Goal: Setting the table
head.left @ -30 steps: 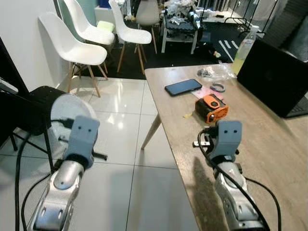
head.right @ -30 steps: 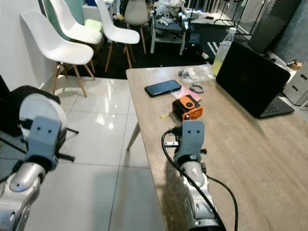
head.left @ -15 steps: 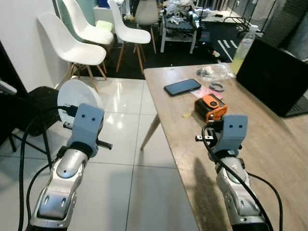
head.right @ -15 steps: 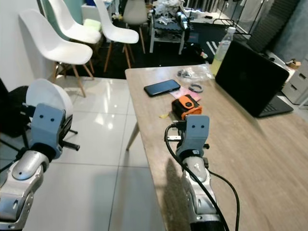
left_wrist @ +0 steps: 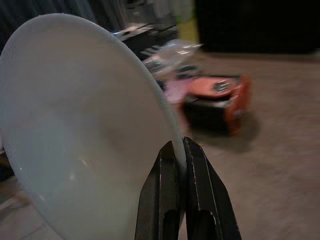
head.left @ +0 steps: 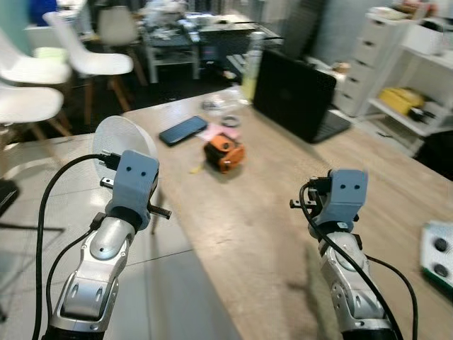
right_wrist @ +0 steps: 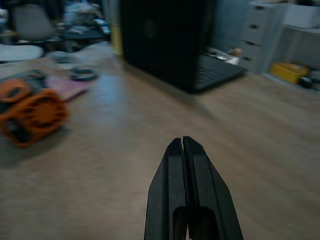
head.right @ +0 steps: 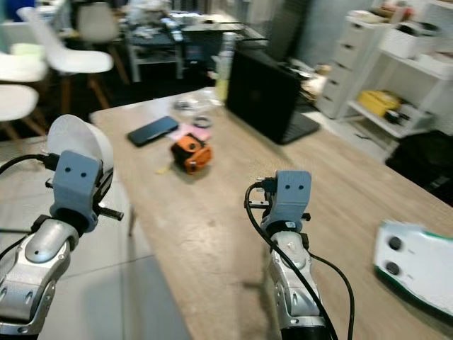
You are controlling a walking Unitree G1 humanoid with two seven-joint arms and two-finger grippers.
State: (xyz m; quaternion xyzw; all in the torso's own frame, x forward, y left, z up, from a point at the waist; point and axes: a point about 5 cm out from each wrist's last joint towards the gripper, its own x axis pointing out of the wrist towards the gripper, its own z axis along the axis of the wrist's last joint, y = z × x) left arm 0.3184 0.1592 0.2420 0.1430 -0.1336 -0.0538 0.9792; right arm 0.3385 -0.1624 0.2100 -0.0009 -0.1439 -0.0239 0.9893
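Observation:
A white plate [head.left: 124, 139] stands on edge beyond my left wrist, at the far left corner of the wooden table [head.left: 262, 212]. In the left wrist view my left gripper [left_wrist: 179, 148] is shut on the rim of the plate [left_wrist: 80, 125]. My right arm is raised over the table's middle. Its gripper [right_wrist: 182, 145] is shut with nothing between the fingers, pointing toward the black laptop [right_wrist: 160, 40].
An orange and black tape measure [head.left: 224, 154], a black phone [head.left: 182, 129], a plastic bag with small rings [head.left: 223, 106] and a yellow-green bottle [head.left: 252, 67] lie on the table's far part, the laptop [head.left: 297, 95] beside them. A white and green device [head.right: 417, 263] lies at the right. White chairs [head.left: 28, 78] stand far left.
The camera has swung to the right, so the table now lies ahead instead of the floor and chairs. The left gripper still holds the plate, which has come over the table's corner.

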